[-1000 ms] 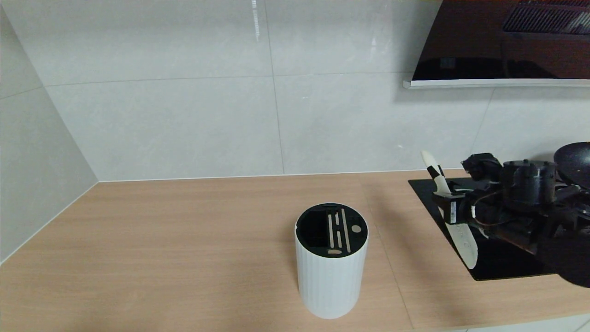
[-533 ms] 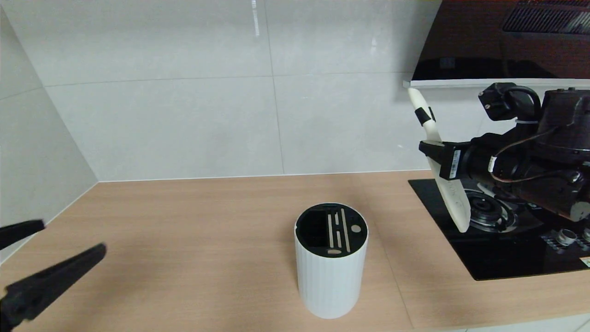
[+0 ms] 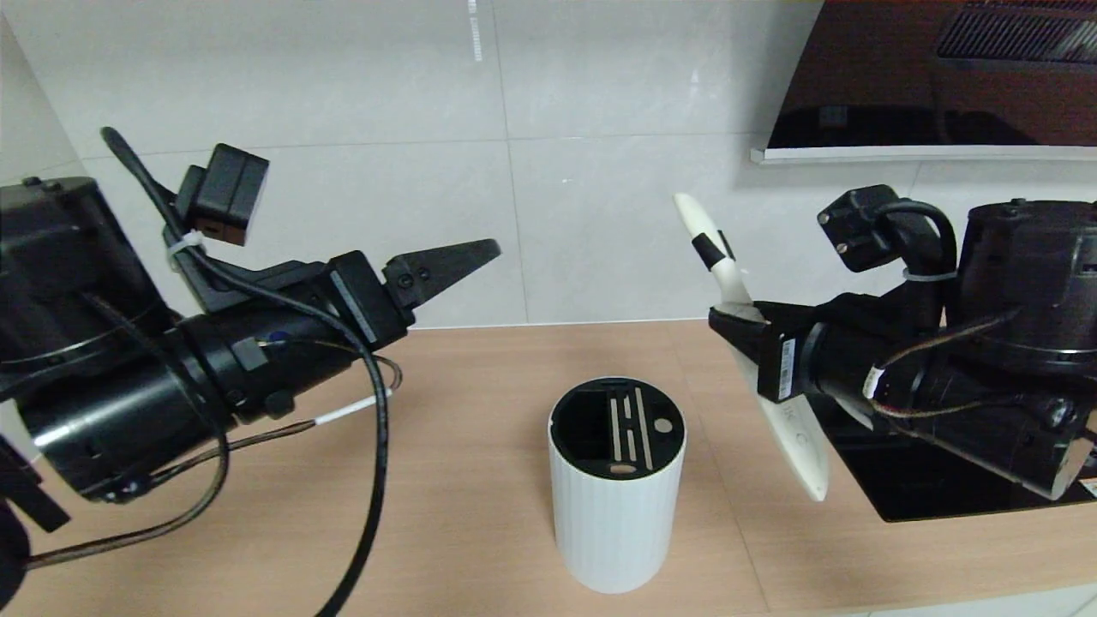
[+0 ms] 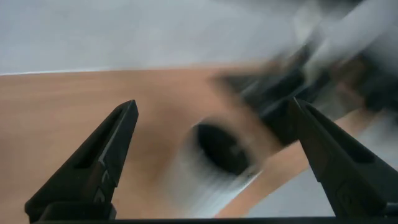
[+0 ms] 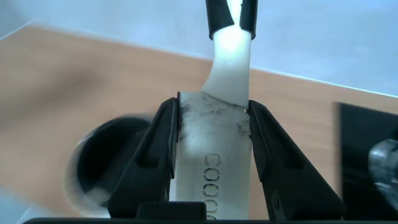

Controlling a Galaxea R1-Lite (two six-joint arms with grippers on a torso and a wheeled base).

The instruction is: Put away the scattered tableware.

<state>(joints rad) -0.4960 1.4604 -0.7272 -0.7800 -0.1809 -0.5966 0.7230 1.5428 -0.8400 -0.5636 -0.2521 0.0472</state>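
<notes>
The white holder (image 3: 615,506) stands by itself near the front edge of the counter (image 3: 463,514), about halfway along. Bare wood runs all around it, out to the left corner and back to the wall. The air over its black top is open. On its right, the white knife (image 3: 797,428) hangs tip-down, near it but apart. The black stove top (image 3: 926,493) lies flat at the right edge, under the hood (image 3: 934,77).
</notes>
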